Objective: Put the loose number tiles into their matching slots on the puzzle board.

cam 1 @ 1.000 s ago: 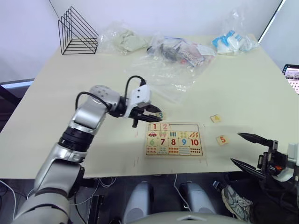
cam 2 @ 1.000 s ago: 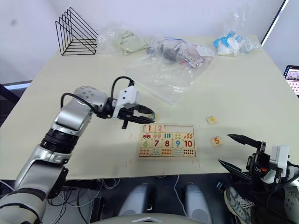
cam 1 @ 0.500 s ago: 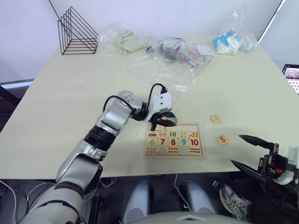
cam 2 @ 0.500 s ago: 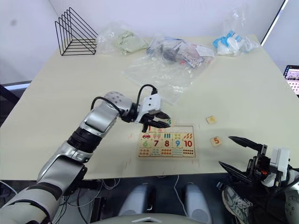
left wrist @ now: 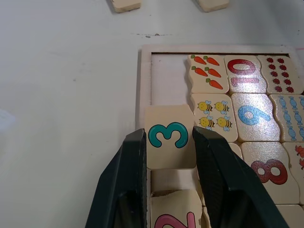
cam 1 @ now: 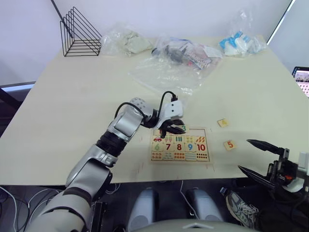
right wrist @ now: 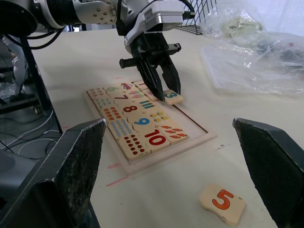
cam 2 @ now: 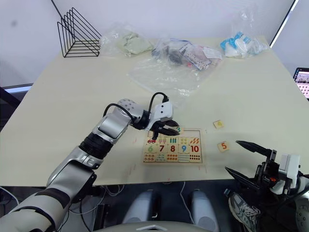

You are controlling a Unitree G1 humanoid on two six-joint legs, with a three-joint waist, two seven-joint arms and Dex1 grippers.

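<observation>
One tile, the 3 tile [left wrist: 169, 137], sits pinched in the left gripper [left wrist: 167, 156] over the puzzle board [left wrist: 145, 85], square to the open top-row slots just past tile 2, while the right gripper [cam 1: 263, 157] hangs spread wide.

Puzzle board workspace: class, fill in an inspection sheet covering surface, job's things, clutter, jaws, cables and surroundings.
Surface: pale table, faint red marks near the board.
Job's things: puzzle board holds tiles 1 and 2 in its top row, 6 to 10 below; tile 3 is held over the top-row slots; tile 5 and another loose tile lie to the board's right.
Clutter: clear plastic bags and a black wire rack at the far edge.
Jaws: left gripper shut on tile 3; right gripper open, off the near edge.
Cables: black cable looping on the left wrist.
Surroundings: white wall behind; a screen at the right edge.
</observation>
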